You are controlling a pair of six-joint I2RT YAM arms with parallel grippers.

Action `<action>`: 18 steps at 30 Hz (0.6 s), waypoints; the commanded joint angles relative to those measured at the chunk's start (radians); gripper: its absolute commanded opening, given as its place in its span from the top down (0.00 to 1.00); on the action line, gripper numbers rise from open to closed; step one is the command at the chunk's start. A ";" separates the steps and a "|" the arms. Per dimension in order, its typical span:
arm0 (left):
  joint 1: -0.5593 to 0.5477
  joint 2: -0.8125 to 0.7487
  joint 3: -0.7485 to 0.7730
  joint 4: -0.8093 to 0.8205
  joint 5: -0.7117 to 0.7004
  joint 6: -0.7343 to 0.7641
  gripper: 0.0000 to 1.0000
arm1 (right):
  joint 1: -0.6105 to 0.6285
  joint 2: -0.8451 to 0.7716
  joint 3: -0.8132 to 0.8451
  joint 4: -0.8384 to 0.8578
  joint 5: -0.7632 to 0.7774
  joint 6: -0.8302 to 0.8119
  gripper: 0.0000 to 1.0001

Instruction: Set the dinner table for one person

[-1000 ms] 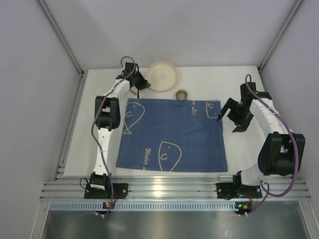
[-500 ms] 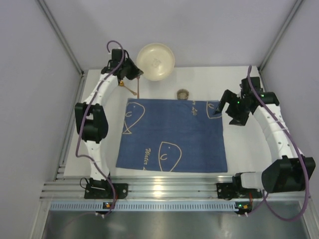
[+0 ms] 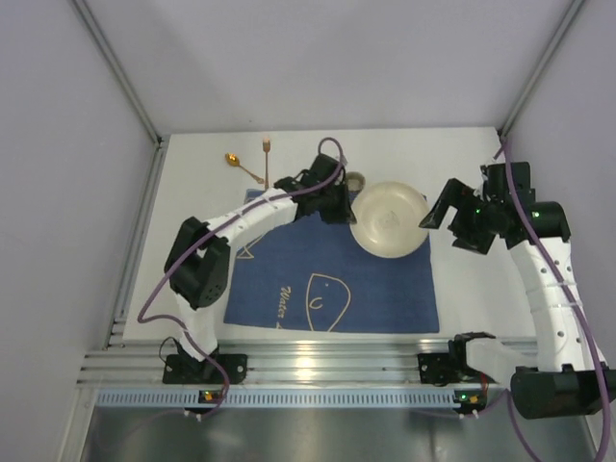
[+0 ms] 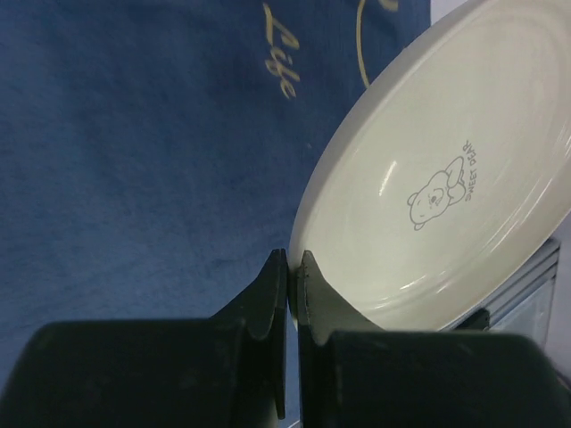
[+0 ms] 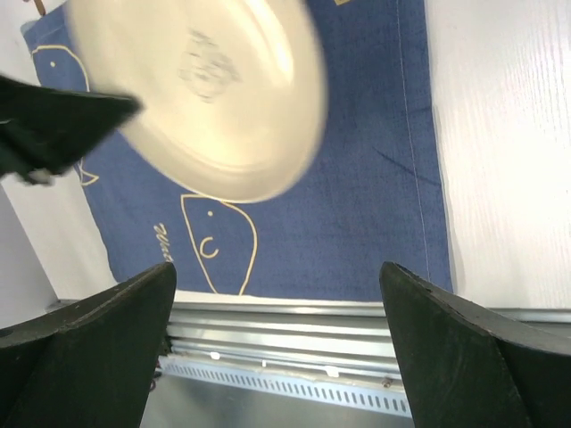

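Left hand (image 4: 290, 265) clamped on the rim of a cream plate (image 3: 389, 219), its 2 fingers nearly touching across the thin edge. Plate is tilted and held off the surface, over the far right part of the blue placemat (image 3: 327, 279). A small bear drawing with lettering shows on the plate face in the left wrist view; in the right wrist view the plate is blurred. Right hand (image 3: 443, 231) has its fingers spread wide, holding nothing, just right of the plate near the placemat's right edge. White desk (image 3: 462, 154) fills the floor of the enclosure, with the placemat lying flat on its middle. 2 small brown utensils (image 3: 252, 166) lie close together on the far left of the desk. A small round cup (image 3: 356, 179) sits at the placemat's far edge, partly hidden by the left arm.
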 commanded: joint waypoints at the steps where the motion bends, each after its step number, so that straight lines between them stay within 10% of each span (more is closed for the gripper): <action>1: -0.064 0.054 0.019 0.040 -0.021 -0.030 1.00 | 0.001 -0.061 0.037 -0.076 0.011 -0.008 0.03; 8: -0.149 0.221 0.212 -0.055 -0.001 -0.016 1.00 | -0.001 -0.132 -0.006 -0.150 0.046 -0.043 0.03; 18: -0.146 0.045 0.018 -0.098 -0.070 -0.019 1.00 | -0.001 -0.142 -0.035 -0.190 0.092 -0.094 0.02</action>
